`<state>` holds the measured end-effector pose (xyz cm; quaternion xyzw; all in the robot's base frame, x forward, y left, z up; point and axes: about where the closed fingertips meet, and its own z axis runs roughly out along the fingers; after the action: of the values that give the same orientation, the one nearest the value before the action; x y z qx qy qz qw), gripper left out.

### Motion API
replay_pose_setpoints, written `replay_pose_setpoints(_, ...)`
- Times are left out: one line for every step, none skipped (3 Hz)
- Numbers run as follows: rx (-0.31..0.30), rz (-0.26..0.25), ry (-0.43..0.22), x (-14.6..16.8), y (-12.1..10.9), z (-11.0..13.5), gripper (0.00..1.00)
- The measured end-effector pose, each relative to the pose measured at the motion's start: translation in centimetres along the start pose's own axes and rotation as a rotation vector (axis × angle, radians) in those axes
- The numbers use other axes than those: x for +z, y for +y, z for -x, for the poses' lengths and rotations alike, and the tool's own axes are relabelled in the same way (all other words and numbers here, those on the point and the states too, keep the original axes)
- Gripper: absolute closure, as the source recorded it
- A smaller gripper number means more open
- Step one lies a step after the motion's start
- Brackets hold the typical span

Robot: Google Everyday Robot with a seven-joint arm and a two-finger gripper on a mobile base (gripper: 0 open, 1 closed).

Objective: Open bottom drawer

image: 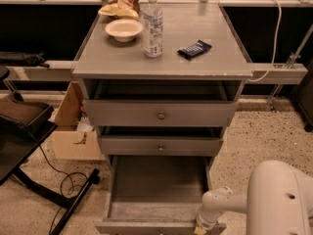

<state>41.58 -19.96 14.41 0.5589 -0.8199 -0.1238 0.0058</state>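
The bottom drawer of the grey cabinet is pulled far out. Its plain grey inside shows, and its front edge lies at the bottom of the view. Its knob is just in view. My gripper is at the right end of that front edge, at the end of my white arm. It is low in the view and mostly cut off. The middle drawer and the top drawer stand slightly out, each with a round metal knob.
On the cabinet top stand a bowl, a water bottle, a blue packet and a snack bag. A cardboard box, a black stand and a cable are on the left.
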Motion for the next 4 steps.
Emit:
replay_pose_setpoints(0.000, 0.000, 0.000, 0.00, 0.00, 0.00, 0.84)
replay_pose_setpoints(0.000, 0.000, 0.000, 0.00, 0.00, 0.00, 0.62)
replay_pose_setpoints(0.000, 0.000, 0.000, 0.01, 0.01, 0.00, 0.39)
replay_pose_setpoints(0.000, 0.000, 0.000, 0.01, 0.01, 0.00, 0.16)
